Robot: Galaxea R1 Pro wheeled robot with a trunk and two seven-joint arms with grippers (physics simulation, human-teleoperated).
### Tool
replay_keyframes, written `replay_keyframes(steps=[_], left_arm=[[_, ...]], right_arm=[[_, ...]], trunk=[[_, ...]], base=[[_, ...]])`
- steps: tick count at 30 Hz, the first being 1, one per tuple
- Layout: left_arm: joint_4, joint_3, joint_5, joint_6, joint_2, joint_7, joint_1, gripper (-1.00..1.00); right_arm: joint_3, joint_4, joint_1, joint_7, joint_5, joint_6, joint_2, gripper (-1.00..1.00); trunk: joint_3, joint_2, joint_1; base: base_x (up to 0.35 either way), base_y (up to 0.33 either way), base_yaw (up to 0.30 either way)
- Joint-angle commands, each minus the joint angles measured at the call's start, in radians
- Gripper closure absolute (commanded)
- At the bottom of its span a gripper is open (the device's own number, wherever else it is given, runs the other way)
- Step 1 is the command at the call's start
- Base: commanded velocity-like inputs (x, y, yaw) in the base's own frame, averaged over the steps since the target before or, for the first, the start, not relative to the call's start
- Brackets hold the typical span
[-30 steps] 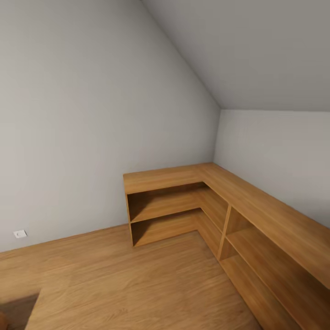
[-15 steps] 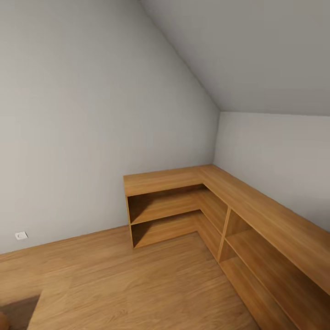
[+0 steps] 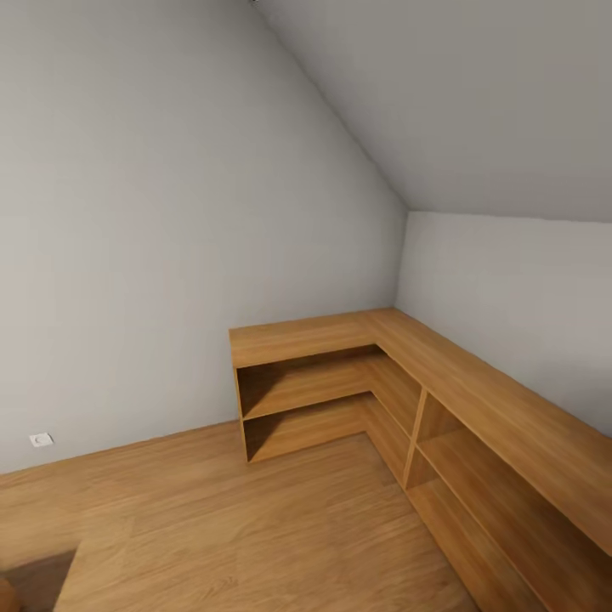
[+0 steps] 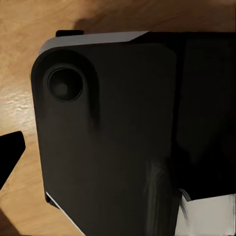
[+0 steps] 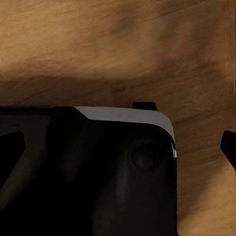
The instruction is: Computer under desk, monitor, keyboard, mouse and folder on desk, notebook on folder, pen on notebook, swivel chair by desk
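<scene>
Our view has tilted slightly up over the oak shelving [image 3: 374, 374]; we're travelling, must find the desk; gripper states untellable.

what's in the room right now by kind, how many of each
oak corner shelving unit: 1
white wall socket: 1
grey wall and ceiling surfaces: 3
oak floor: 1
total: 6
</scene>
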Motion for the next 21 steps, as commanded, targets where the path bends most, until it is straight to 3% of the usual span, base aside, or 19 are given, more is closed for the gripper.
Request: replay_keyframes(steps=[1, 12, 17, 18, 20, 21], left_arm=[[-0.012, 0.000, 0.000, 0.001, 0.000, 0.000, 0.000, -1.00], [-0.232, 0.000, 0.000, -0.001, 0.002, 0.000, 0.000, -1.00], [-0.308, 0.010, 0.008, -0.050, 0.022, 0.003, 0.000, -1.00], [-0.330, 0.045, 0.037, -0.114, 0.036, 0.004, 0.000, -1.00], [-0.338, 0.081, 0.067, -0.163, 0.041, 0.004, 0.000, -1.00], [-0.342, 0.120, 0.100, -0.207, 0.043, 0.002, 0.001, -1.00]], right_arm=[[-0.001, -0.012, 0.000, 0.000, 0.000, -0.002, 0.000, -1.00], [-0.001, -0.193, 0.000, 0.000, -0.002, -0.003, 0.001, -1.00], [-0.002, -0.310, -0.002, 0.000, -0.002, -0.055, 0.001, -1.00], [-0.002, -0.350, -0.005, 0.000, -0.003, -0.089, 0.001, -1.00], [-0.002, -0.365, -0.008, 0.000, -0.004, -0.109, 0.000, -1.00], [-0.002, -0.374, -0.010, 0.000, -0.005, -0.125, 0.001, -1.00]], trunk=[[0.002, 0.007, -0.004], [0.037, 0.084, -0.046], [0.052, 0.119, -0.065], [0.056, 0.126, -0.069], [0.062, 0.140, -0.077], [0.065, 0.147, -0.081]], base=[[0.000, 0.000, 0.000], [0.000, 0.000, 0.000], [0.000, 0.000, 0.000], [0.000, 0.000, 0.000], [0.000, 0.000, 0.000], [0.000, 0.000, 0.000]])
